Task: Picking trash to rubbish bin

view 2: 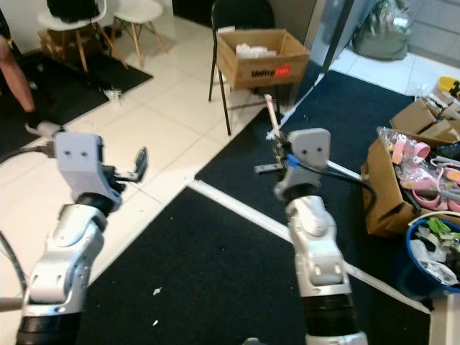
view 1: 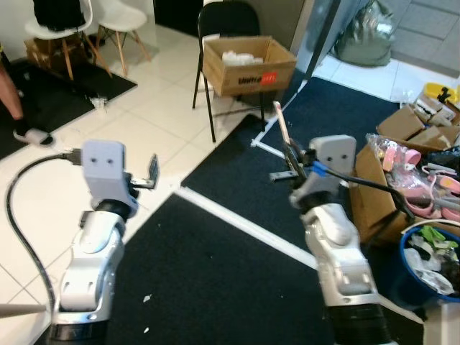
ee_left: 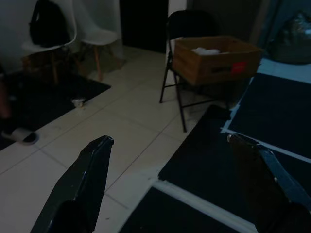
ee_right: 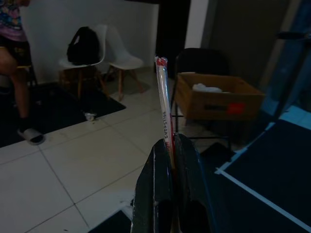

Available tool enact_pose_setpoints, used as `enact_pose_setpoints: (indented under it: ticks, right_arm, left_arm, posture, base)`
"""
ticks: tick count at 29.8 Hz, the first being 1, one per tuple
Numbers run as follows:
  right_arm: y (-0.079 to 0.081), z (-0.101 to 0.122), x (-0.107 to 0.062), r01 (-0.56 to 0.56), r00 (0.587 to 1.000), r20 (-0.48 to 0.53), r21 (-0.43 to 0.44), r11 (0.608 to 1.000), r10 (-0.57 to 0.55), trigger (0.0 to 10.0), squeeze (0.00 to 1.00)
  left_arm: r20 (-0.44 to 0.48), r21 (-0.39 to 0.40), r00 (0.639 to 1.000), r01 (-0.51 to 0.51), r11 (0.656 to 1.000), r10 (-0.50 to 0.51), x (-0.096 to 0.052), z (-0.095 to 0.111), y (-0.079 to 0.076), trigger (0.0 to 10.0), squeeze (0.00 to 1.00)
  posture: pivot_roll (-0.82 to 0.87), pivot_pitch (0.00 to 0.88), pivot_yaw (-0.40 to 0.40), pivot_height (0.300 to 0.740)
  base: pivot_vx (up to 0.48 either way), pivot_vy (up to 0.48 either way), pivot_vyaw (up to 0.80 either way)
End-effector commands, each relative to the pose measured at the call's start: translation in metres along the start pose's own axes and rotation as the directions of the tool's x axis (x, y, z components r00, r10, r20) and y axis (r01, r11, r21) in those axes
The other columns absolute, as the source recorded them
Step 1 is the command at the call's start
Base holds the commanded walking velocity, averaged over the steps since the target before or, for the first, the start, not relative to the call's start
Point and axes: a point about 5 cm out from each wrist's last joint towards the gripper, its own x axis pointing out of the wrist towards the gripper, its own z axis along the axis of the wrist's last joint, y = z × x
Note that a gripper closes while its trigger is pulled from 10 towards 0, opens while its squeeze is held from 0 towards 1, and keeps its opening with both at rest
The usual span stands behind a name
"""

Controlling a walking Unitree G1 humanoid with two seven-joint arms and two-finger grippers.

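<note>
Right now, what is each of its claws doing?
Left gripper: open, holding nothing.
Right gripper: shut on a thin straw wrapper.

The cardboard box [view 2: 262,56] bears a red label, lettering unreadable.

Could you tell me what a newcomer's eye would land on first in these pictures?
Probably the right gripper, raised over the dark mat and shut on a thin wrapped stick that points upward. Next, the cardboard box on the black folding chair ahead, and the blue bin of trash at the robot's right.

left pincer [ee_left: 170,189] spread, cardboard box [ee_left: 216,58] on chair [ee_left: 182,29]
</note>
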Motion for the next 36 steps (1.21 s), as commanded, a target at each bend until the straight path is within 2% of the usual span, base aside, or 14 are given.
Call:
enact_pose_setpoints:
  ticks: [1,20,24,26,27,28,30,32,33,36]
  right_arm:
    - [-0.006,-0.003,-0.003,0.016,1.0,-0.019,-0.008,1.0,-0.016,10.0,0.0]
    - [-0.007,-0.013,-0.007,0.017,0.998,-0.061,0.0,1.0,-0.017,10.0,0.0]
    - [-0.016,-0.044,-0.022,0.033,0.985,-0.169,-0.007,0.999,-0.033,10.0,0.0]
    - [-0.018,-0.05,-0.025,0.034,0.981,-0.188,-0.012,0.999,-0.035,10.0,0.0]
    - [-0.022,-0.064,-0.033,0.031,0.97,-0.242,-0.015,0.999,-0.034,10.0,0.0]
    - [-0.022,-0.064,-0.033,0.031,0.97,-0.242,-0.015,0.999,-0.034,10.0,0.0]
    - [-0.023,-0.076,-0.04,0.02,0.958,-0.287,-0.011,1.0,-0.022,10.0,0.0]
    - [-0.023,-0.076,-0.04,0.02,0.958,-0.287,-0.011,1.0,-0.022,10.0,0.0]
    - [-0.025,-0.091,-0.049,0.024,0.94,-0.34,0.011,1.0,-0.019,10.0,0.0]
    - [-0.026,-0.102,-0.056,0.038,0.925,-0.38,0.035,0.999,-0.022,10.0,0.0]
  left_arm:
    - [-0.011,-0.008,1.0,0.015,1.0,-0.016,0.0,-0.001,-0.003,10.0,0.0]
    - [-0.026,-0.006,1.0,0.017,1.0,-0.017,-0.003,-0.008,-0.004,10.0,0.0]
    - [-0.095,-0.008,0.995,0.017,1.0,-0.018,-0.011,-0.031,0.0,10.0,0.0]
    - [-0.111,-0.009,0.994,0.016,1.0,-0.017,-0.013,-0.036,0.001,10.0,0.0]
    - [-0.16,0.007,0.987,0.017,1.0,-0.016,-0.02,-0.051,0.004,10.0,0.0]
    - [-0.16,0.007,0.987,0.017,1.0,-0.016,-0.02,-0.051,0.004,10.0,0.0]
    - [-0.206,0.02,0.978,0.025,1.0,-0.02,-0.027,-0.064,0.007,10.0,0.0]
    - [-0.206,0.02,0.978,0.025,1.0,-0.02,-0.027,-0.064,0.007,10.0,0.0]
    - [-0.255,0.03,0.967,0.028,0.999,-0.019,-0.034,-0.079,0.011,10.0,0.0]
    - [-0.29,0.031,0.957,0.022,0.999,-0.012,-0.04,-0.091,0.015,10.0,0.0]
  posture:
    - [0.02,0.149,-0.034,0.74]
    - [0.02,0.15,-0.034,0.74]
    - [0.02,0.147,-0.03,0.74]
    - [0.02,0.147,-0.03,0.74]
    - [0.02,0.146,-0.026,0.74]
    - [0.02,0.146,-0.026,0.74]
    - [0.02,0.146,-0.025,0.74]
    - [0.02,0.146,-0.025,0.74]
    - [0.02,0.142,-0.021,0.74]
    - [0.02,0.14,-0.017,0.74]
  base:
    - [0.315,0.0,0.0]
    - [0.316,0.0,0.0]
    - [0.314,0.0,0.0]
    - [0.315,0.0,0.0]
    - [0.315,0.0,0.0]
    - [0.315,0.0,0.0]
    - [0.315,0.0,0.0]
    - [0.315,0.0,0.0]
    - [0.311,0.0,0.0]
    - [0.31,0.0,0.0]
